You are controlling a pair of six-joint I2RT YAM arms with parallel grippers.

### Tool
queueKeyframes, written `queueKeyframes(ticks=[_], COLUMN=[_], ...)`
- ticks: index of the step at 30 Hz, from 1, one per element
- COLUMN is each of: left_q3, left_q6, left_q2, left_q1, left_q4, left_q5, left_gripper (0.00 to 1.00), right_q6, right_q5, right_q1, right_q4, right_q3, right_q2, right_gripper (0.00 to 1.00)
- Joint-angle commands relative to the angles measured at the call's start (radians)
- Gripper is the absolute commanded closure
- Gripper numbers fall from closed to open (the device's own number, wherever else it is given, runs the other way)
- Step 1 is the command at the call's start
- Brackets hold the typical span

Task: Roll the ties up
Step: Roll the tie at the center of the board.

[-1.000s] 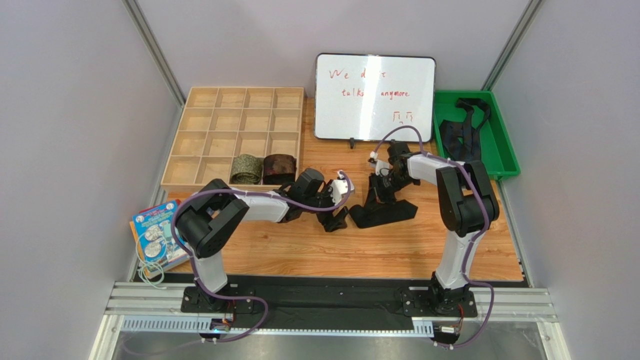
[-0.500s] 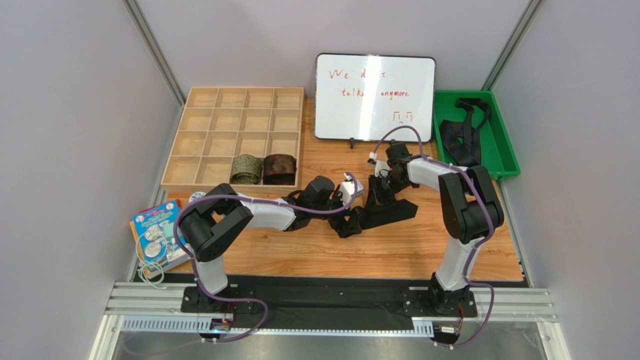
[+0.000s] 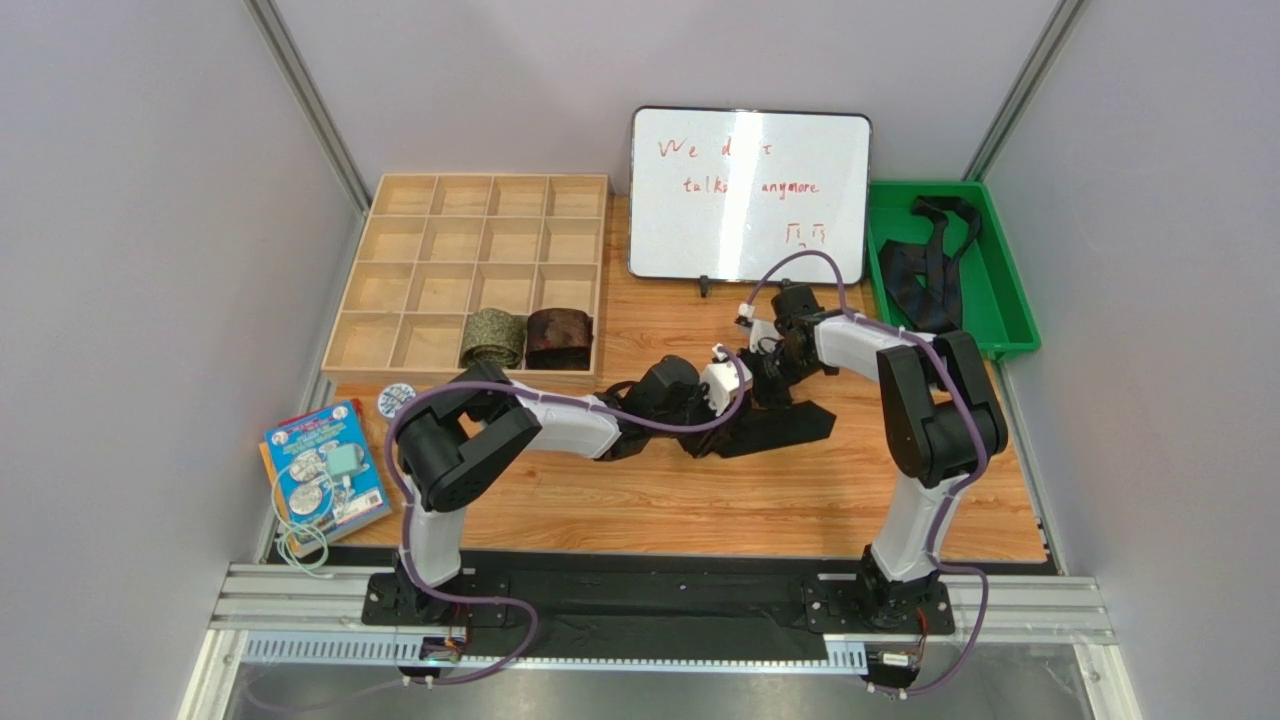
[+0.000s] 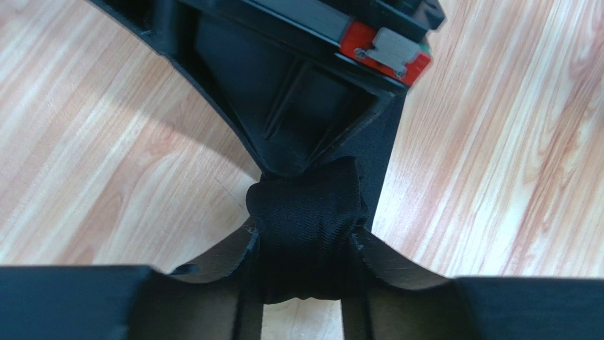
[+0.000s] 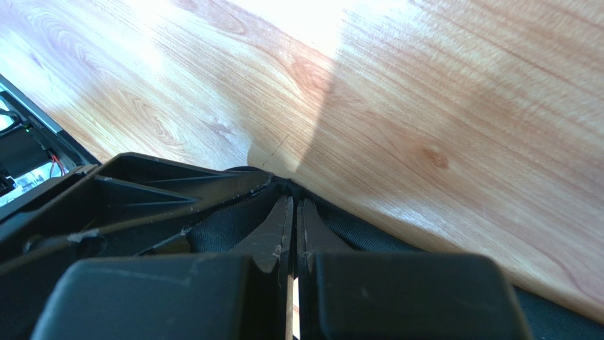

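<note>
Now: coil pinched, tail running right

Left jaws pinch the black tie (image 4: 306, 234) across its rolled end, one finger (image 4: 227, 265) on each flank, with the coil resting on the tabletop (image 3: 646, 510). Right jaws are pressed together, tips down at the coil's far side. Whether fabric sits between them, you cannot tell. The unrolled tail (image 3: 793, 425) lies flat, its long axis running from the coil toward the right arm's side. Judgement: your next turn must roll along that axis, toward the tail. Left arm has the hold; right is nearest the loose length.
</note>
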Motion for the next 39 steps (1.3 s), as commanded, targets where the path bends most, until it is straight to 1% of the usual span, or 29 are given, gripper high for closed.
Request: queueKeyframes(ticks=[1, 2, 3, 6, 9, 13, 14, 18, 19, 22, 26, 28, 31, 32, 36, 38, 39], left_q3=[-0.027, -0.038, -0.057, -0.074, -0.075, -0.077, -0.080, -0.089, -0.092, -0.110, -0.135, -0.140, -0.123, -0.114, -0.069, -0.049, -0.040], left_q6=[0.097, 0.101, 0.123, 0.123, 0.117, 0.121, 0.124, 0.173, 0.186, 0.247, 0.339, 0.397, 0.461, 0.471, 0.494, 0.512, 0.515], left_q2=[0.019, 0.011, 0.006, -0.003, 0.002, 0.009, 0.008, -0.012, -0.018, -0.050, -0.104, -0.133, -0.144, -0.141, -0.095, -0.077, -0.066], left_q1=[0.001, 0.004, 0.007, 0.013, 0.013, 0.021, 0.024, 0.042, 0.047, 0.059, 0.085, 0.099, 0.099, 0.099, 0.098, 0.098, 0.098], left_q4=[-0.100, -0.103, -0.108, -0.120, -0.122, -0.105, -0.100, -0.074, -0.070, -0.037, -0.022, -0.037, -0.103, -0.150, -0.244, -0.293, -0.313], left_q5=[-0.077, -0.086, -0.085, -0.078, -0.075, -0.065, -0.053, -0.017, 0.012, 0.062, 0.144, 0.216, 0.262, 0.267, 0.244, 0.235, 0.209], left_gripper=[0.76, 0.78, 0.80, 0.84, 0.88, 0.89, 0.89, 0.89, 0.88, 0.87, 0.84, 0.83, 0.82, 0.82, 0.82, 0.82, 0.82], right_q6=[-0.049, -0.063, -0.075, -0.126, -0.189, -0.227, -0.226, -0.190, -0.180, -0.146, -0.117, -0.107, -0.106, -0.106, -0.107, -0.112, -0.115], right_q5=[0.020, 0.005, -0.007, -0.046, -0.048, -0.072, -0.064, -0.015, 0.001, 0.038, 0.069, 0.071, 0.078, 0.078, 0.060, 0.023, 0.000], right_q1=[-0.016, -0.027, -0.038, -0.094, -0.130, -0.119, -0.110, -0.087, -0.087, -0.087, -0.085, -0.087, -0.085, -0.087, -0.085, -0.087, -0.088], right_q4=[-0.072, -0.125, -0.155, -0.260, -0.340, -0.373, -0.373, -0.335, -0.319, -0.321, -0.334, -0.348, -0.351, -0.353, -0.348, -0.344, -0.336], right_q3=[0.061, 0.104, 0.124, 0.169, 0.170, 0.147, 0.149, 0.164, 0.172, 0.203, 0.218, 0.227, 0.230, 0.233, 0.232, 0.223, 0.218], right_q2=[0.021, 0.021, 0.022, 0.009, -0.011, 0.010, 0.030, 0.120, 0.158, 0.208, 0.235, 0.252, 0.265, 0.266, 0.256, 0.242, 0.220], right_gripper=[0.92, 0.84, 0.80, 0.68, 0.67, 0.70, 0.73, 0.74, 0.74, 0.74, 0.75, 0.75, 0.75, 0.75, 0.76, 0.76, 0.76])
